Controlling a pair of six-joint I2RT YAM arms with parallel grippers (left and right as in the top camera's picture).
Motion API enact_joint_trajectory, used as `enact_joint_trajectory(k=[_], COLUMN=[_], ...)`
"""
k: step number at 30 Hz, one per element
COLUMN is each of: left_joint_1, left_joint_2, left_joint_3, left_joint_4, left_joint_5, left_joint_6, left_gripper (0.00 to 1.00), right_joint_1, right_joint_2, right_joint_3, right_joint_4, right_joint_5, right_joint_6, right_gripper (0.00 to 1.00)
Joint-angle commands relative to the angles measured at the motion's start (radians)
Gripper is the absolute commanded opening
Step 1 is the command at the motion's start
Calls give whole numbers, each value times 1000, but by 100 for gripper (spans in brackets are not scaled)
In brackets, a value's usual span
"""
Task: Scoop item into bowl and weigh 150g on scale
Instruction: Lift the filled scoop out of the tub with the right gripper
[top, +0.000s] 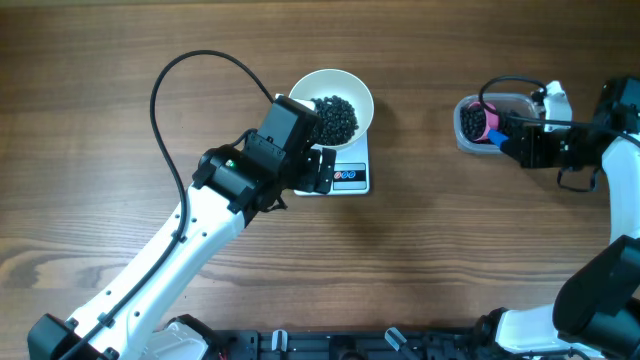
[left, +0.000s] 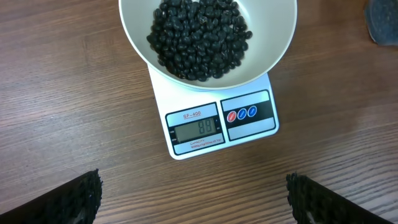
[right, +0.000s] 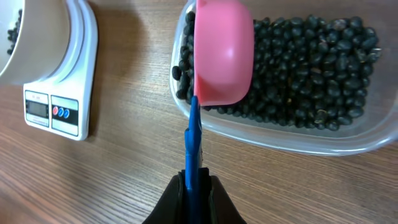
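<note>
The left gripper (left: 194, 200) hangs over the brown wooden table (left: 62, 93). Its two black ribbed fingers (left: 74, 199) are spread wide with nothing between them. Just beyond it sits the small flat white rectangular kitchen scale (left: 217, 134), whose grey display shows what looks like 89 beside three round buttons. On the scale's far part stands the round plain white bowl (left: 273, 53), wider than the scale and overhanging it on both sides. A dark loose heap of small round black beans (left: 199, 37) lies in the bowl, well below the rim.

Well apart to the right, the right gripper (right: 195, 186) is pressed together on the thin blue handle (right: 193, 140) of a small pink plastic scoop (right: 224, 53). The scoop's cup sits over the end of the clear rounded-rectangular plastic tub (right: 280, 142) that faces the scale, its smooth outer side toward the wrist camera. Whether it touches the contents cannot be told. More small round black beans (right: 311, 68) cover the tub's floor.
</note>
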Motion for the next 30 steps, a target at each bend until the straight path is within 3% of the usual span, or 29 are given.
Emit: enact_joint_trajectory(k=[1,8,15,25,30], left_joint_1=[-4,-4,-4,-4,-4], left_joint_2=[-14,-14,-14,-14,-14], left_joint_3=[-7,-7,-7,-7,-7], left_joint_4=[0,0,0,0,0], left_joint_5=[9,9,9,9,9], left_joint_6=[-9,-9,-9,-9,-9], left_gripper=[100,100,100,100,100], right_joint_1=[-24,-74,-134,-175,-175], right_joint_2=[16,16,16,16,16], right_joint_3=[3,3,3,3,3], right_joint_4=[10,15,0,-15,-9], right_joint_5=[-20,-53,-239,-285,-484], right_joint_6=[23,119,145,222,229], right_gripper=[4,4,4,4,4])
